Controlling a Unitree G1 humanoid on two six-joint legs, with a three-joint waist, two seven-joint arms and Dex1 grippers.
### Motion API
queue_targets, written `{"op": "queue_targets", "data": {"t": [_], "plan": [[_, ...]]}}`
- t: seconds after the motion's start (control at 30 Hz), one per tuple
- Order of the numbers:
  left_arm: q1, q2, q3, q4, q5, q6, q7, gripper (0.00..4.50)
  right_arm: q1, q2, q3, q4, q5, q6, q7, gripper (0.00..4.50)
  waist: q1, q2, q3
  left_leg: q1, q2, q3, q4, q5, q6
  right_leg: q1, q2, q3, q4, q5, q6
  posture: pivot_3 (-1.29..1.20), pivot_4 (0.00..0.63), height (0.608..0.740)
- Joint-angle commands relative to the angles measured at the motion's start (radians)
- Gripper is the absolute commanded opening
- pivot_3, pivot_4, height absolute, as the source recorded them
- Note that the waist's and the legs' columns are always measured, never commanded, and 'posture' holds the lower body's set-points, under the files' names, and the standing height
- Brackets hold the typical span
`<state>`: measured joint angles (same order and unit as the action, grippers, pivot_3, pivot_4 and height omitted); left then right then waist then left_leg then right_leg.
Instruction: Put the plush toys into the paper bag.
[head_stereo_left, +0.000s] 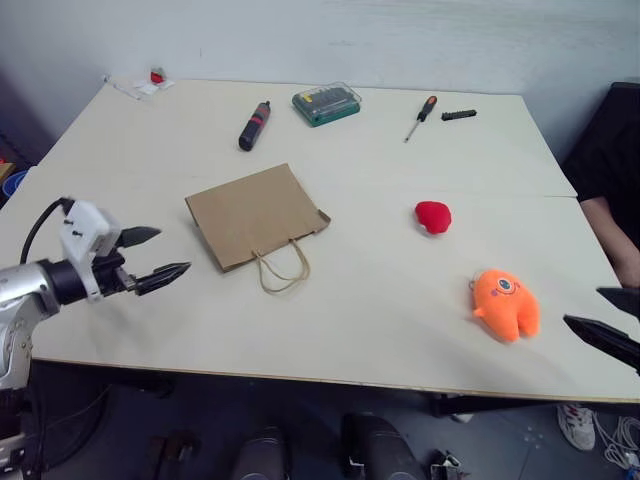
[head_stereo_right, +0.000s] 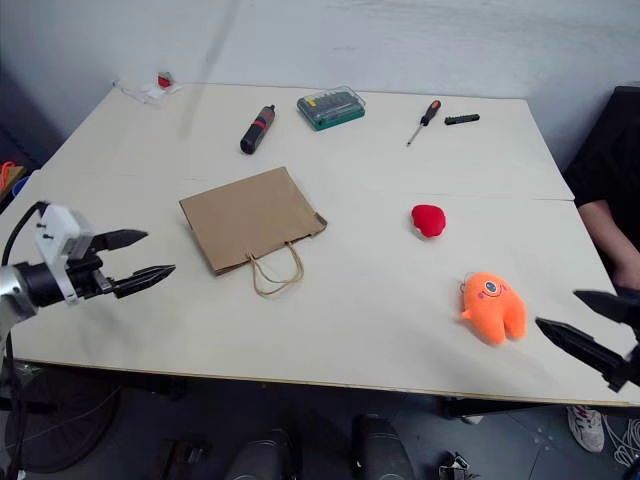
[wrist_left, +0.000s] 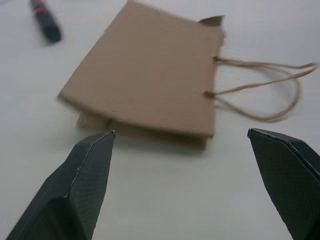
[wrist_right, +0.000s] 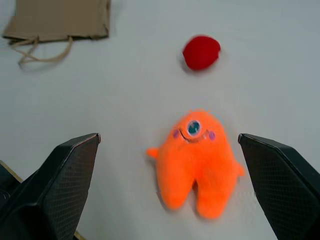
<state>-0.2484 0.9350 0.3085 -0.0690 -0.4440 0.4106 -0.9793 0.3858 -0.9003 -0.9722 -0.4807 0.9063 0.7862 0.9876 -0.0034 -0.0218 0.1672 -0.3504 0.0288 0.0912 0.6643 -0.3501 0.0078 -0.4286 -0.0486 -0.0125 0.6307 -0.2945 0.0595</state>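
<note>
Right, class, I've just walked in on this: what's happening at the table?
Nothing is held yet. A brown paper bag lies flat on the pale table. The left end effector hovers open beside it. The right end effector, also open, faces an orange one-eyed plush monster. A small red plush toy sits apart, untouched.

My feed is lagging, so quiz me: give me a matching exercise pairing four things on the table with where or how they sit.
1. brown paper bag
2. orange one-eyed plush monster
3. small red rounded plush
4. green transparent bit case

a. nearest the open right gripper
b. lying flat, handles toward the robot
c. at the table's far edge
d. between bag and monster

Pairs: 1-b, 2-a, 3-d, 4-c
</note>
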Motion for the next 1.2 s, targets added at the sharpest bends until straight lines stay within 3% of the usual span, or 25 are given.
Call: {"op": "queue_targets", "data": {"t": [0.03, 0.3, 0.6, 0.7, 0.9, 1.1, 1.2], "plan": [[-0.082, 0.013, -0.127, -0.024, 0.076, -0.102, -0.065, 4.46, -0.056, -0.039, 0.045, -0.157, 0.124, 0.044, -0.062, 4.50, 0.000, 0.000, 0.000, 0.000, 0.000, 0.000, 0.000, 0.000, 0.000, 0.000, 0.000, 0.000, 0.000, 0.000, 0.000, 0.00, 0.150, 0.740], [-0.384, -0.131, -0.449, 0.259, 0.361, -0.463, -0.122, 4.46, -0.342, -0.098, 0.393, -0.294, 0.193, 0.024, -0.209, 4.50, 0.004, 0.000, 0.000, -0.002, -0.001, 0.001, 0.005, 0.001, 0.000, -0.001, 0.003, 0.000, 0.001, 0.001, 0.001, 0.00, 0.150, 0.740], [-0.548, -0.275, -0.546, 0.565, 0.476, -0.731, -0.123, 4.46, -0.511, -0.031, 0.646, -0.287, 0.103, -0.012, -0.303, 4.50, 0.003, -0.001, 0.000, -0.008, 0.000, 0.002, 0.018, -0.002, 0.006, -0.002, 0.004, 0.001, 0.006, 0.003, 0.005, 0.00, 0.150, 0.740], [-0.571, -0.301, -0.541, 0.611, 0.463, -0.753, -0.142, 3.86, -0.514, -0.017, 0.660, -0.291, 0.095, -0.011, -0.321, 4.50, 0.005, -0.001, 0.001, -0.008, 0.000, 0.002, 0.019, -0.002, 0.006, -0.002, 0.004, 0.001, 0.006, 0.003, 0.005, 0.00, 0.150, 0.740], [-0.569, -0.342, -0.535, 0.634, 0.427, -0.753, -0.191, 1.98, -0.426, 0.010, 0.646, -0.316, 0.082, -0.021, -0.348, 4.50, 0.006, -0.001, 0.001, -0.009, 0.001, 0.002, 0.019, -0.002, 0.006, -0.002, 0.004, 0.000, 0.006, 0.003, 0.005, 0.00, 0.150, 0.740], [-0.576, -0.404, -0.470, 0.577, 0.277, -0.527, -0.258, 0.03, -0.348, 0.031, 0.629, -0.339, 0.060, -0.030, -0.381, 4.50, 0.005, -0.001, 0.001, -0.009, 0.001, 0.001, 0.019, -0.002, 0.006, -0.002, 0.004, 0.001, 0.007, 0.003, 0.005, 0.00, 0.150, 0.740], [-0.640, -0.447, -0.415, 0.517, 0.134, -0.296, -0.304, 0.03, -0.372, 0.040, 0.618, -0.310, 0.067, -0.027, -0.405, 4.50, 0.004, -0.002, 0.001, -0.009, 0.000, 0.001, 0.019, -0.002, 0.006, -0.002, 0.004, 0.001, 0.007, 0.003, 0.005, 0.00, 0.150, 0.740]]}}
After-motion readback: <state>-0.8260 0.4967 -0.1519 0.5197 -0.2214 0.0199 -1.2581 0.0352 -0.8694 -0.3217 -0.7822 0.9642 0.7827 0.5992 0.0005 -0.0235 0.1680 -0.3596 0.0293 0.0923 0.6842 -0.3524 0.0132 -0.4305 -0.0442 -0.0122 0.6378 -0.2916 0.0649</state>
